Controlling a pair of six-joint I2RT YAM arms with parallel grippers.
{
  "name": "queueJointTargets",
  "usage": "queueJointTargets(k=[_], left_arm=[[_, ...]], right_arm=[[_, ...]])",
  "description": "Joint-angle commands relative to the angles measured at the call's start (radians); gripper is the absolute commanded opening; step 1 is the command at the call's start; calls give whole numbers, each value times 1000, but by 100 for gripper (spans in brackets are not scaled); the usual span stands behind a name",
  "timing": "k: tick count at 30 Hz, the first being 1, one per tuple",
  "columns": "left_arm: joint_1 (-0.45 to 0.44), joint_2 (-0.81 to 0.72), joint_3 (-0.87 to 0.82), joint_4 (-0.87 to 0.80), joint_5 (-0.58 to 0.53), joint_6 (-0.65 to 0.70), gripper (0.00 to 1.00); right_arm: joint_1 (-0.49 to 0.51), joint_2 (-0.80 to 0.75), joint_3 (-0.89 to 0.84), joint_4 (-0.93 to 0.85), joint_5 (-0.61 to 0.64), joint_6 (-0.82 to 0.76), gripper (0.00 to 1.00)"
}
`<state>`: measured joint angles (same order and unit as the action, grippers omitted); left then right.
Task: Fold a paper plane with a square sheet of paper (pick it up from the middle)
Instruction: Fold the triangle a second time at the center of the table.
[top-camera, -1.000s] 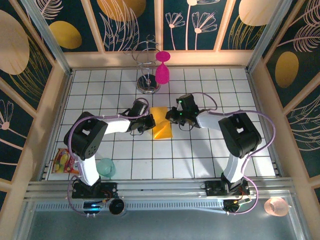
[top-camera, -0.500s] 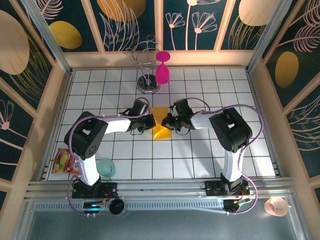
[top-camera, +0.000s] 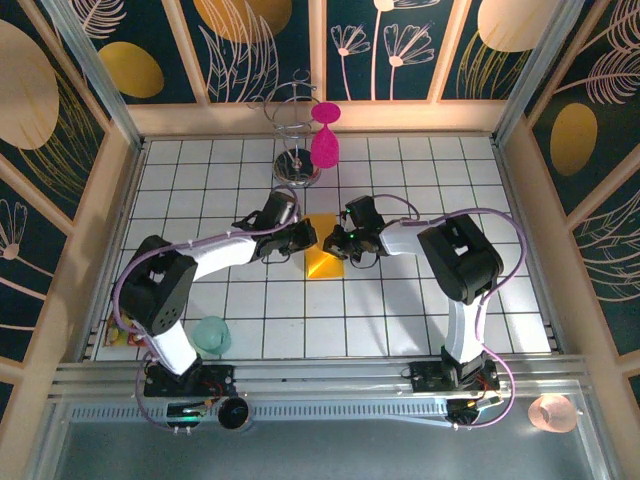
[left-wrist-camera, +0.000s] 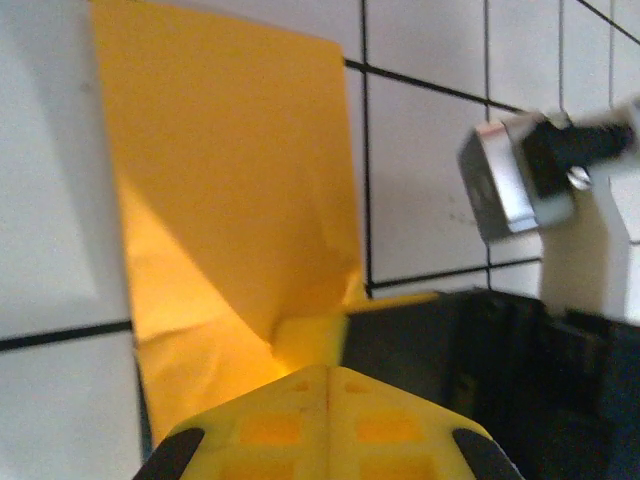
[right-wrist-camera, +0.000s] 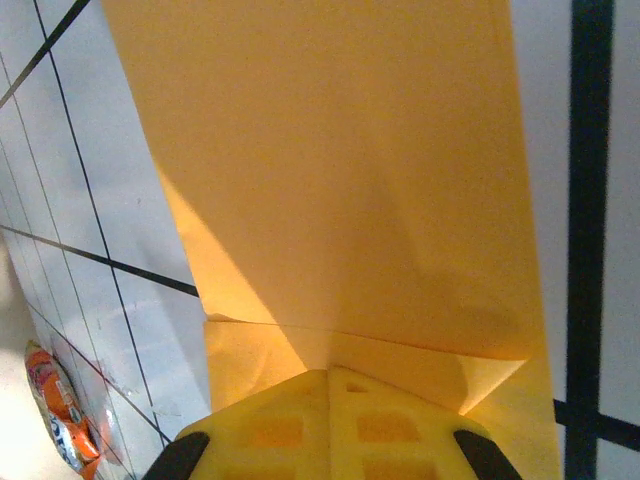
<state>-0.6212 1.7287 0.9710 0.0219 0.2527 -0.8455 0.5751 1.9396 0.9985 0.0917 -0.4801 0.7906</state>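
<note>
Square sheet of paper (top-camera: 324, 258): orange-yellow, partly folded, lying on white gridded desk (top-camera: 400, 310) at centre, between both arms.

Left tool (top-camera: 303, 238): fingers clenched, tips raised above sheet's left edge. Right tool's yellow finger shows just beyond tips in left wrist view; no paper seen pinched between them.

Right tool (top-camera: 337, 243): fingers clenched, tips on sheet's right edge, over narrow folded strip. Grip on paper cannot be confirmed.

The two tools near each other, sheet between them.

Magenta goblet (top-camera: 324, 148): at far side, well apart from sheet.
</note>
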Motion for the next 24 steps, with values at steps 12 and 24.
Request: queueJointTargets(k=[12, 24], left_arm=[[-67, 17, -95, 37, 94, -75, 3], [-77, 89, -4, -86, 32, -21, 2]], right_arm=[[-13, 104, -26, -158, 101, 37, 0], [-17, 110, -24, -160, 98, 36, 0]])
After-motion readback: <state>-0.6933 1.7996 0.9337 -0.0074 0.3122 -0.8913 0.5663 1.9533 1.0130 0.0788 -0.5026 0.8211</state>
